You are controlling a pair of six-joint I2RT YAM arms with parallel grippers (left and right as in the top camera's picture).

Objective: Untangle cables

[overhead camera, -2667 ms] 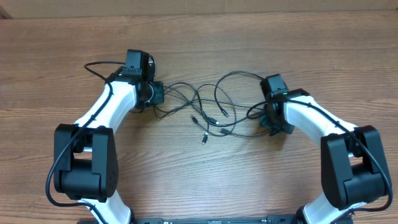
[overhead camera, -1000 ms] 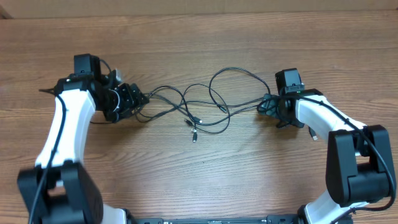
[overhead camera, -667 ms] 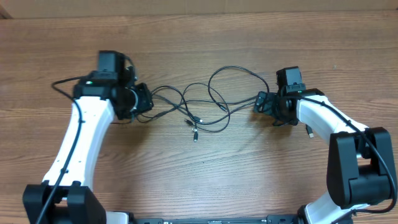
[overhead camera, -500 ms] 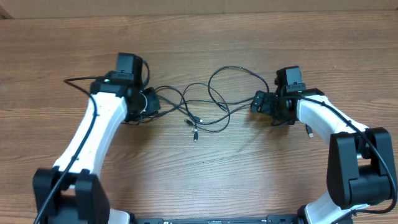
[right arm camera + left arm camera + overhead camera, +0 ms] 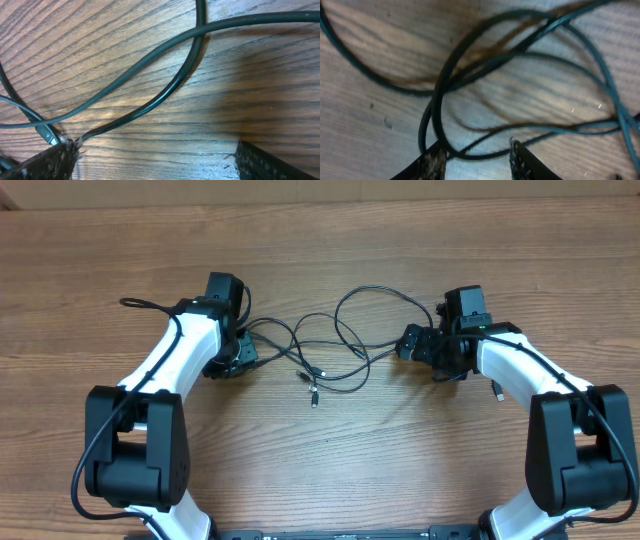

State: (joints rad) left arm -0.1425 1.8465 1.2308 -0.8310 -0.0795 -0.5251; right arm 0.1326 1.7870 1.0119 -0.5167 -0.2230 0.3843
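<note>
The cables (image 5: 320,355) lie as a loose tangle of thin black cords on the wooden table between my two arms, with small plug ends (image 5: 312,385) near the middle. At the tangle's left end sits my left gripper (image 5: 243,355), low over the wood. In the left wrist view its jaws (image 5: 475,157) stand apart, and a cable loop (image 5: 437,105) runs down between the fingertips without being pinched. My right gripper (image 5: 408,343) is at the tangle's right end. It is wide open (image 5: 155,155), and a cable (image 5: 165,95) ends beside one fingertip (image 5: 55,160).
Thicker black wires (image 5: 140,305) run along the arm links. A small plug (image 5: 497,391) lies by the right arm. The table's far edge (image 5: 320,202) runs along the top, and bare wood (image 5: 320,470) lies in front of the tangle.
My left arm has shifted a little at the tangle's left end. The right gripper has edged slightly left. The cables have barely shifted.
</note>
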